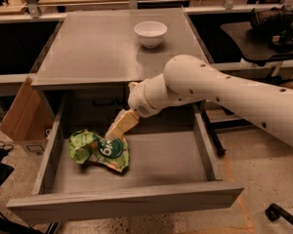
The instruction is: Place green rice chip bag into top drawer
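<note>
The green rice chip bag (100, 151) lies crumpled on the floor of the pulled-out top drawer (127, 199), in its left half, with the dark green logo facing up. My gripper (119, 126) hangs inside the drawer just above and to the right of the bag, with its tan fingers (122, 123) pointing down-left at the bag's top edge. It is open and holds nothing. The white arm reaches in from the right.
A white bowl (150, 33) stands at the back right of the grey tabletop (97, 52) above the drawer. A cardboard box (19, 113) leans at the left of the cabinet. A dark bench with black gear (276, 23) is at the right.
</note>
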{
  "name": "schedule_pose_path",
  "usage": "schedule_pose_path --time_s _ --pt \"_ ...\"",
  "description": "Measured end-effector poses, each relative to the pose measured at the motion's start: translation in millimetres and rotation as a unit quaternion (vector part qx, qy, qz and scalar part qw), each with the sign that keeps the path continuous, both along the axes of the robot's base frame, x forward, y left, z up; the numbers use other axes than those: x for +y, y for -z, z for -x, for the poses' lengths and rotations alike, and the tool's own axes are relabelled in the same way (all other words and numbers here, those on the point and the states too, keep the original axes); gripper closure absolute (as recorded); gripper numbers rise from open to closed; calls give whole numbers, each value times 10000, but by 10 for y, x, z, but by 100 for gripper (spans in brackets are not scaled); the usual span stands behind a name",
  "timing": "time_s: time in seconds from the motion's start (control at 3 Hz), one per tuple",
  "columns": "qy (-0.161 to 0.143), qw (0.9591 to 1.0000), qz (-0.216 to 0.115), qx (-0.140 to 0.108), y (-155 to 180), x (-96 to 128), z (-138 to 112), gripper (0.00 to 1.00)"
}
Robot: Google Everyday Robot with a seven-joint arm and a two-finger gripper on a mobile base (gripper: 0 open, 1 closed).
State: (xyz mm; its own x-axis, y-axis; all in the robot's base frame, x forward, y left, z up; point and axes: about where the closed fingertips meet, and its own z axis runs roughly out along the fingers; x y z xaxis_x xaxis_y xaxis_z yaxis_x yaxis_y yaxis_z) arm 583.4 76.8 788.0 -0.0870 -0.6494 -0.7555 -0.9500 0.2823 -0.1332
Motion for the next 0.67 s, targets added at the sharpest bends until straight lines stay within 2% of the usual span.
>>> schedule_pose_path --time_s 0.33,0.67 --pt "-275 9980 96 -565 -687 -274 28 0" --pt "-725 9868 559 -1334 -1726 -761 132 0"
